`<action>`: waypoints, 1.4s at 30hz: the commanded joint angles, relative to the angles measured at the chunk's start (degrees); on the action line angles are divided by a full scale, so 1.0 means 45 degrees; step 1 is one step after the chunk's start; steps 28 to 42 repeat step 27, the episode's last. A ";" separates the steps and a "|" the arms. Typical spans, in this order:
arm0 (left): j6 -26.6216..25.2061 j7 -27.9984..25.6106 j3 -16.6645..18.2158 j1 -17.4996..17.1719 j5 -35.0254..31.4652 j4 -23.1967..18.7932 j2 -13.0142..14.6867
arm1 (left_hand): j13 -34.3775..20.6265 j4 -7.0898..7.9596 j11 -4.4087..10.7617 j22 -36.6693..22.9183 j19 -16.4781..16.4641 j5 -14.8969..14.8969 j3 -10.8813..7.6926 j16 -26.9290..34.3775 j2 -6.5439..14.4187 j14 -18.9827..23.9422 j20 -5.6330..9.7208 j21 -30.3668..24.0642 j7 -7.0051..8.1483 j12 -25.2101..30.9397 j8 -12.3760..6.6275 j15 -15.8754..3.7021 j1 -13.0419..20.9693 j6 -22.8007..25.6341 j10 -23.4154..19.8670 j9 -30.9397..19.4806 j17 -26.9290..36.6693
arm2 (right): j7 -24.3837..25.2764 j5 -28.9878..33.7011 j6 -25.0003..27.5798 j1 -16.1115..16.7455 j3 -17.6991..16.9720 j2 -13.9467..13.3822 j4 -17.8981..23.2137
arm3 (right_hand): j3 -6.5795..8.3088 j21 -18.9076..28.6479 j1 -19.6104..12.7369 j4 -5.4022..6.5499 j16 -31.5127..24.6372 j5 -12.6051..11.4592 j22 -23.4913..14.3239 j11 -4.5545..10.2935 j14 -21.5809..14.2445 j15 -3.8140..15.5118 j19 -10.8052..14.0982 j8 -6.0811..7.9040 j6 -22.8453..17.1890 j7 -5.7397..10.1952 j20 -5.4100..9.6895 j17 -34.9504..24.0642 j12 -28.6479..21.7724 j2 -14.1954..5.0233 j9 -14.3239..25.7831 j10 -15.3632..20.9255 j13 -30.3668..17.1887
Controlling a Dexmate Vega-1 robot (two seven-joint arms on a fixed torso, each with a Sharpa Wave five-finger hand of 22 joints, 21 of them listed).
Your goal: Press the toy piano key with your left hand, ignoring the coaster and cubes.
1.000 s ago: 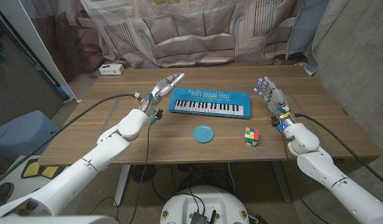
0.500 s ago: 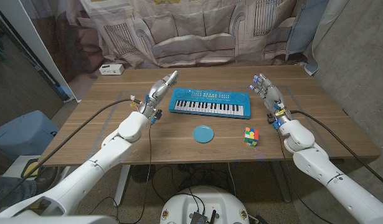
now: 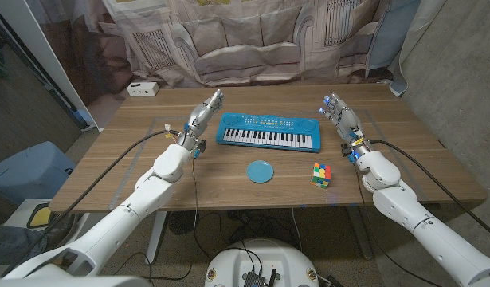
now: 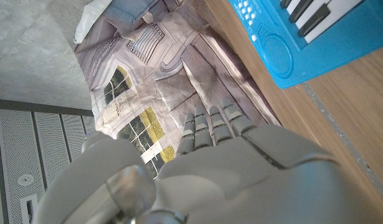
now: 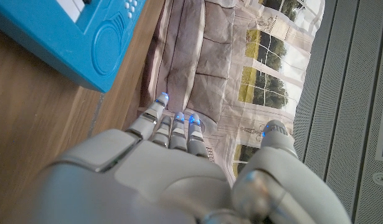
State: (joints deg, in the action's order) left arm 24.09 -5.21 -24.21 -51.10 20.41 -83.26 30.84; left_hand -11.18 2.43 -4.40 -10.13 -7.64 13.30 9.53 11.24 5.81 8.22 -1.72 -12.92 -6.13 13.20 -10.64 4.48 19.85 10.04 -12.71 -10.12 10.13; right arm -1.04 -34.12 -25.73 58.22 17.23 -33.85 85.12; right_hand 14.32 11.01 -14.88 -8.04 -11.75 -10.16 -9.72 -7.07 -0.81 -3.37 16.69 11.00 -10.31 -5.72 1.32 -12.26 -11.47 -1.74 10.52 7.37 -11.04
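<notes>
The brown wooden table (image 3: 229, 171) carries every item under inspection, and a printed fabric backdrop with building motifs (image 3: 245, 40) hangs behind its far edge. The blue toy piano with black and white keys (image 3: 268, 131) lies flat near the middle of the table, towards the far side, its long axis running across the robot's front; nothing touches it. The left hand (image 3: 201, 115) is just beside the piano's left end, apart from it, with fingers extended and slightly parted, holding nothing; the left wrist view confirms straight fingers (image 4: 210, 127) and the piano's corner (image 4: 303, 37) near them, without contact. The right hand (image 3: 343, 121) stands just off the piano's right end, also apart from it, fingers extended with blue-lit tips and nothing in its grasp; the right wrist view shows the same (image 5: 172, 134). A round blue coaster (image 3: 260, 171) lies flat on the near side of the piano, clear of it. A multicoloured puzzle cube (image 3: 321, 174) sits to the right of the coaster, near the right forearm. A small white box (image 3: 141, 88) rests at the table's far left corner.
</notes>
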 commanded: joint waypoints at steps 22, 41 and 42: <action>0.0754 0.0495 -0.0131 0.0162 0.0407 0.1033 -0.0154 | -0.0018 -0.0088 0.0091 0.0001 -0.0428 -0.0145 -0.0018 0.0076 0.0039 0.0565 -0.0104 0.0055 -0.0023 0.0059 -0.0157 -0.0042 0.0261 0.0476 -0.0392 -0.0031 0.0025 | 0.1060 0.0213 0.0677 0.0619 0.0178 0.0031 0.0744 | -0.0053 0.0077 0.0002 0.0036 -0.0101 -0.0096 -0.0026 0.0014 -0.0168 -0.0014 0.0190 0.0035 -0.0053 0.0004 0.0095 -0.0002 -0.0056 0.0046 0.0059 0.0215 -0.0020; 0.0743 0.0650 -0.0037 0.0060 0.0515 0.0958 0.0055 | -0.0016 -0.0095 0.0108 0.0000 -0.0400 -0.0153 -0.0020 0.0058 0.0044 0.0573 -0.0144 0.0088 -0.0024 0.0055 -0.0156 -0.0042 0.0275 0.0509 -0.0418 -0.0031 0.0025 | 0.1336 0.0328 0.0657 0.0806 0.0225 0.0140 0.0930 | -0.0055 0.0071 -0.0004 0.0038 -0.0100 -0.0097 -0.0026 0.0030 -0.0172 -0.0016 0.0184 0.0039 -0.0064 0.0003 0.0071 -0.0002 -0.0055 0.0036 0.0058 0.0221 -0.0020; 0.0743 0.0650 -0.0037 0.0060 0.0515 0.0958 0.0055 | -0.0016 -0.0095 0.0108 0.0000 -0.0400 -0.0153 -0.0020 0.0058 0.0044 0.0573 -0.0144 0.0088 -0.0024 0.0055 -0.0156 -0.0042 0.0275 0.0509 -0.0418 -0.0031 0.0025 | 0.1336 0.0328 0.0657 0.0806 0.0225 0.0140 0.0930 | -0.0055 0.0071 -0.0004 0.0038 -0.0100 -0.0097 -0.0026 0.0030 -0.0172 -0.0016 0.0184 0.0039 -0.0064 0.0003 0.0071 -0.0002 -0.0055 0.0036 0.0058 0.0221 -0.0020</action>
